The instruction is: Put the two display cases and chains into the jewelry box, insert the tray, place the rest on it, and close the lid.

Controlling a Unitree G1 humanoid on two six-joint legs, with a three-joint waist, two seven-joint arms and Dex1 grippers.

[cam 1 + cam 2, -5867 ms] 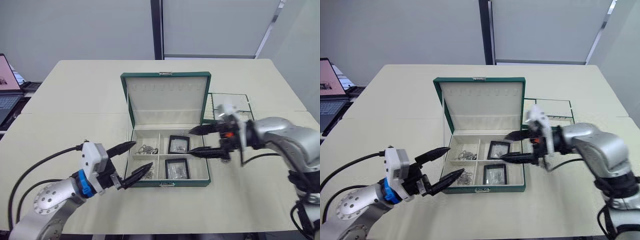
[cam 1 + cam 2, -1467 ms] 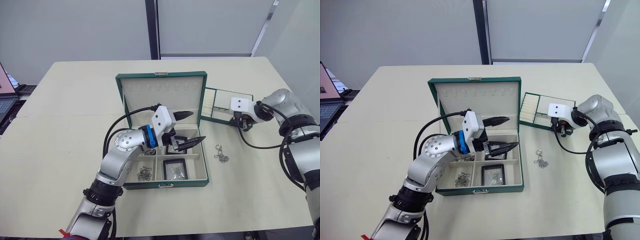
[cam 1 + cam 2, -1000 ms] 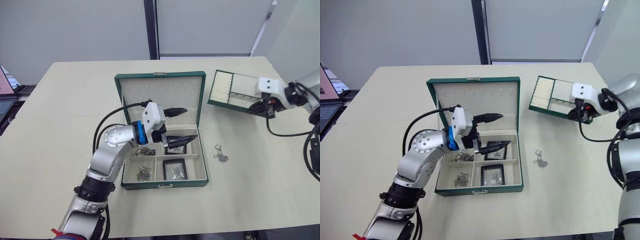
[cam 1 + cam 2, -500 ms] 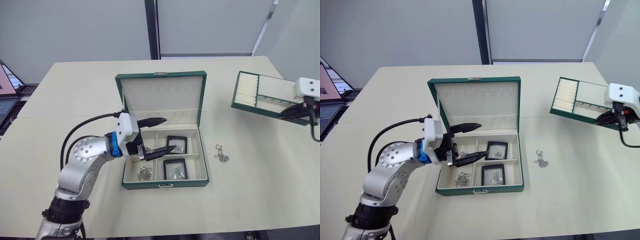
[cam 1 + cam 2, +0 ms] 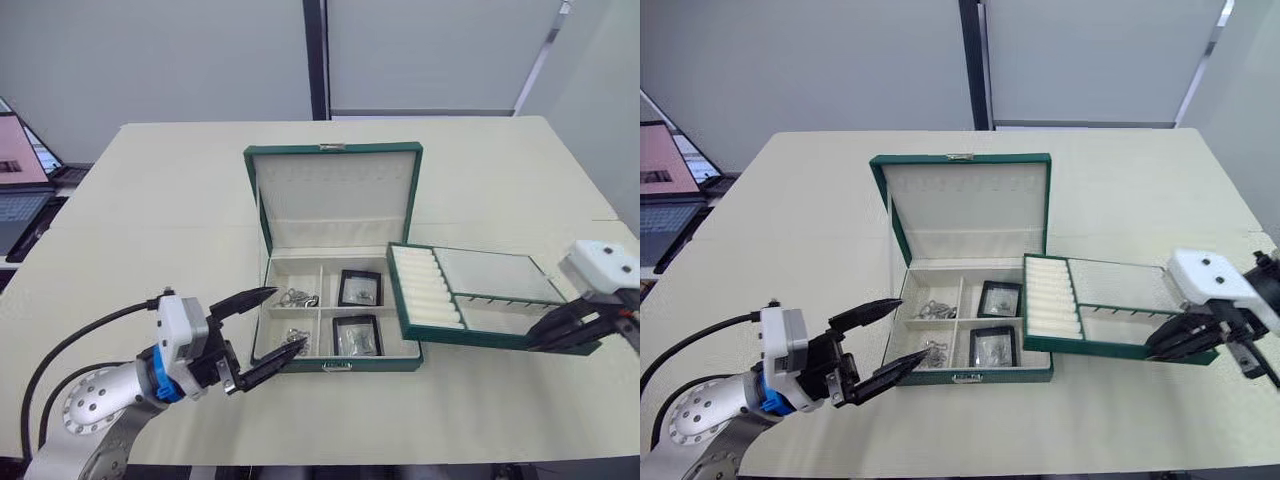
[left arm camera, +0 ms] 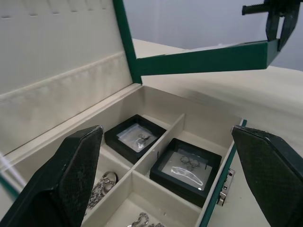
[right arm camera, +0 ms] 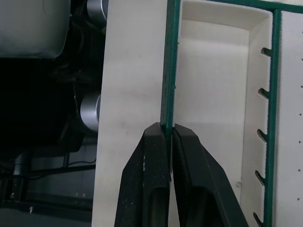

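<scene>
Tray (image 5: 480, 300) rim clamped in right end effector (image 7: 169, 137), seemingly airborne; left end effector (image 5: 885, 340) spread by jewelry box (image 5: 340, 365).

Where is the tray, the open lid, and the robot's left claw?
tray (image 5: 495, 274), left eye view, flat cream section.
lid (image 5: 338, 190), left eye view, cream inner lining.
left gripper (image 5: 268, 322), left eye view, gap between the open fingertips.

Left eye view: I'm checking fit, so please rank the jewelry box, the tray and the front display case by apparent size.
1. jewelry box, lid up
2. tray, held nearer the camera, so its real gap to the box is unsure
3. front display case, clearly smallest
</scene>
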